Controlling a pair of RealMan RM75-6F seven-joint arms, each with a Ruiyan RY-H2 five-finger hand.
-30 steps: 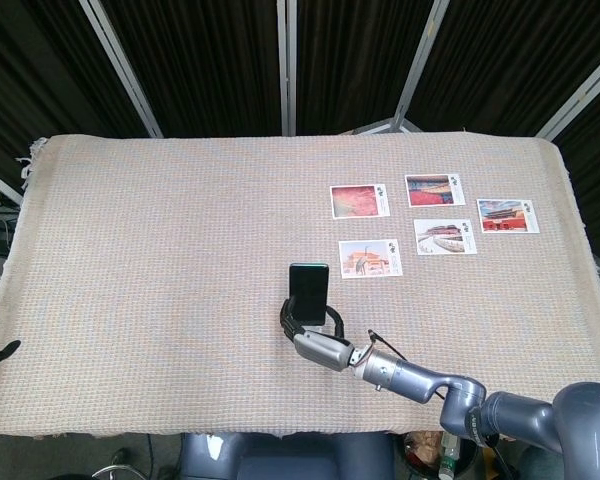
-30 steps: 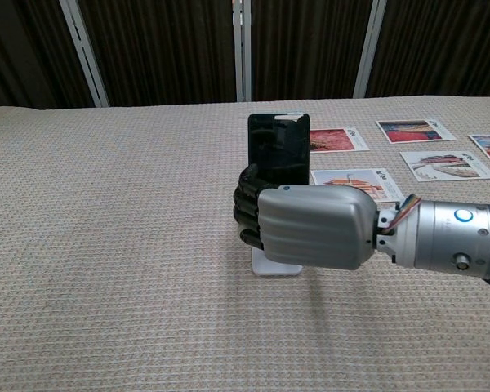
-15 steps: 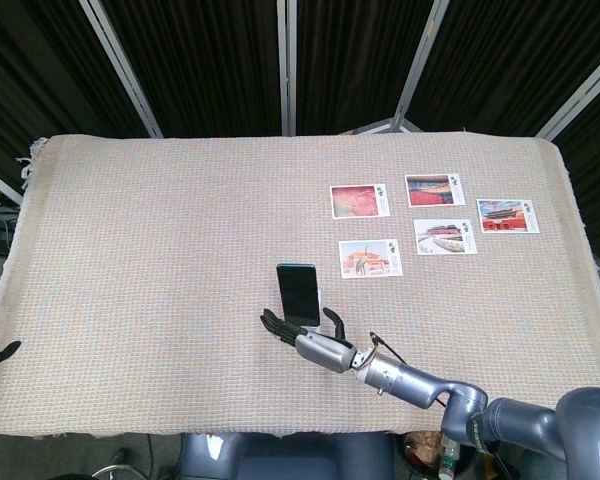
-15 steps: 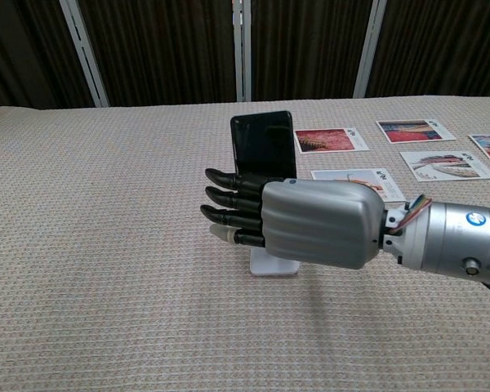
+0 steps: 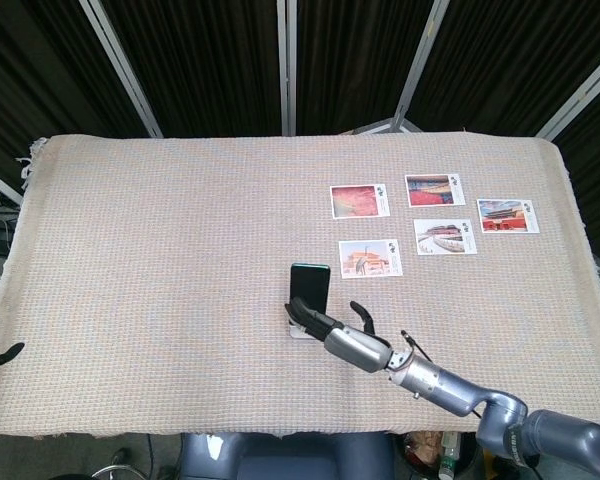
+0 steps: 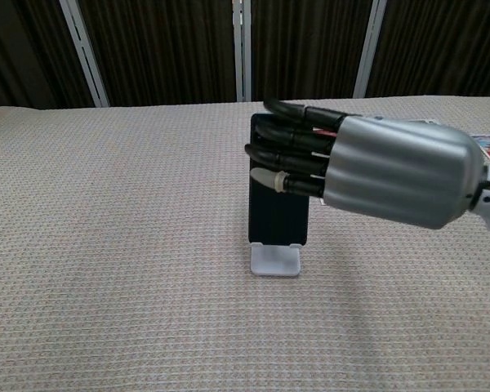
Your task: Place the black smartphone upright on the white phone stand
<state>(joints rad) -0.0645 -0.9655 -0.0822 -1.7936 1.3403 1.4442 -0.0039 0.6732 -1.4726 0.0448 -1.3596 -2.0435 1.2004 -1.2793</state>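
The black smartphone (image 5: pixel 308 288) (image 6: pixel 278 214) stands upright on the small white phone stand (image 5: pixel 300 328) (image 6: pixel 275 260), near the middle of the cloth-covered table (image 5: pixel 160 260). My right hand (image 5: pixel 348 337) (image 6: pixel 388 173) is just to the phone's right and nearer to me, with its fingers (image 6: pixel 290 151) stretched out and nothing in them. In the chest view those fingers cross in front of the phone's upper half; I cannot tell whether they touch it. A dark tip (image 5: pixel 0 354) at the left edge of the head view looks like part of my left hand, too little to read.
Several photo cards (image 5: pixel 360 200) lie flat at the back right of the table; one (image 5: pixel 370 258) is just behind and to the right of the phone. The beige cloth (image 6: pixel 106 245) spreads wide to the left. Dark curtain panels (image 5: pixel 280 60) stand behind the table.
My right hand has let go of the phone, spread its fingers and drawn back to the right. The phone now stands alone on the stand.
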